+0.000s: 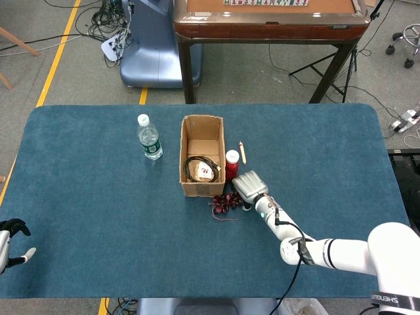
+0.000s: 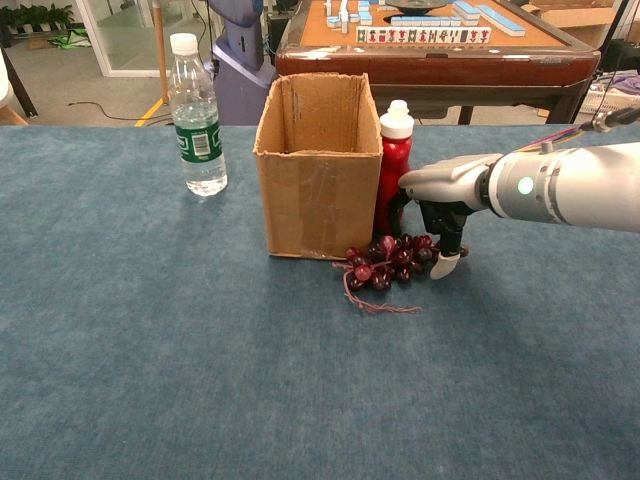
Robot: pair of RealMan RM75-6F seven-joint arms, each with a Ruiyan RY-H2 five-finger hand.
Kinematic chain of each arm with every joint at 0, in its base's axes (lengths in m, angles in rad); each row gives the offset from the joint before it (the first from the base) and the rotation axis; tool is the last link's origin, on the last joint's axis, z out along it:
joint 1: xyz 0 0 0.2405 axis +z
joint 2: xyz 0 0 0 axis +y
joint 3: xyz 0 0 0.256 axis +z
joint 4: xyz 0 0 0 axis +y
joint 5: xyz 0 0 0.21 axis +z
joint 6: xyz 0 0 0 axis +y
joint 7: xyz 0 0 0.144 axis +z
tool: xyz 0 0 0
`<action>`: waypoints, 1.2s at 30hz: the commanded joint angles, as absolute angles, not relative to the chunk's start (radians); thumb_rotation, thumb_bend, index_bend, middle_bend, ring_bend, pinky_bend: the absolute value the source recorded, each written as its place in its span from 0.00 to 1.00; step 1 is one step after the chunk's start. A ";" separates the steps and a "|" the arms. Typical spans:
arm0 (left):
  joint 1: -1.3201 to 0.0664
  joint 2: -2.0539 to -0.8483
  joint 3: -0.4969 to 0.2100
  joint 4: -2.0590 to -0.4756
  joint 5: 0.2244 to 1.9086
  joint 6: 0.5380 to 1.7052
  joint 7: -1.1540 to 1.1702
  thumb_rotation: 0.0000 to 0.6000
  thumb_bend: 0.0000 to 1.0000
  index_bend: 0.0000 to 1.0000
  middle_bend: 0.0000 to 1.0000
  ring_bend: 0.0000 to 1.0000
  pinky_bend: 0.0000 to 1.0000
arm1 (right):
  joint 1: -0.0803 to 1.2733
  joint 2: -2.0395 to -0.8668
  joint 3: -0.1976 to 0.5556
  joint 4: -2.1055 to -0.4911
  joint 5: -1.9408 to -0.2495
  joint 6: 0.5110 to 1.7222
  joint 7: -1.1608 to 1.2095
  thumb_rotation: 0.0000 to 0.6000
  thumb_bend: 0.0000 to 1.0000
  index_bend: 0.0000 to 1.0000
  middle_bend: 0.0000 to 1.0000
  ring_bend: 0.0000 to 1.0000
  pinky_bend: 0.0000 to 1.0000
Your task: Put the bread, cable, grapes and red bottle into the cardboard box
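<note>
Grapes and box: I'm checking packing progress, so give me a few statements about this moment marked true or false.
1. The grapes lie on the table outside the box. True.
2. The red bottle is inside the box. False: it stands just outside, against the box's side.
3. A cable is already in the box. True.
4. The right hand is over the water bottle. False: it is over the grapes.
5. The left hand holds the bread. False: it holds nothing.
</note>
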State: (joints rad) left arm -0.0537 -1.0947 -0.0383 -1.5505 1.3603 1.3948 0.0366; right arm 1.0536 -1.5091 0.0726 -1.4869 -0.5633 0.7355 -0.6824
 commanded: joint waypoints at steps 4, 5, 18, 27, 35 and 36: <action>-0.052 -1.084 -0.039 -1.566 1.340 1.382 0.046 1.00 0.15 0.51 0.33 0.27 0.54 | 1.069 -1.526 0.059 -1.453 -0.559 0.699 -0.650 1.00 0.00 0.40 1.00 1.00 1.00; -0.053 -1.081 -0.039 -1.570 1.336 1.379 0.048 1.00 0.15 0.51 0.33 0.27 0.54 | 1.073 -1.530 0.056 -1.445 -0.560 0.692 -0.644 1.00 0.00 0.41 1.00 1.00 1.00; -0.053 -1.074 -0.040 -1.575 1.334 1.377 0.046 1.00 0.15 0.51 0.33 0.27 0.54 | 1.083 -1.550 0.019 -1.397 -0.606 0.676 -0.594 1.00 0.00 0.60 1.00 1.00 1.00; -0.055 -1.080 -0.038 -1.567 1.340 1.377 0.050 1.00 0.15 0.50 0.33 0.27 0.54 | 1.050 -1.515 0.011 -1.444 -0.680 0.738 -0.555 1.00 0.11 0.68 1.00 1.00 1.00; -0.057 -1.084 -0.037 -1.562 1.339 1.374 0.054 1.00 0.15 0.50 0.33 0.27 0.54 | 0.997 -1.435 0.015 -1.557 -0.787 0.831 -0.519 1.00 0.16 0.73 1.00 1.00 1.00; -0.057 -1.085 -0.037 -1.561 1.338 1.374 0.055 1.00 0.15 0.50 0.33 0.27 0.54 | 0.990 -1.423 0.016 -1.575 -0.802 0.843 -0.514 1.00 0.16 0.73 1.00 1.00 1.00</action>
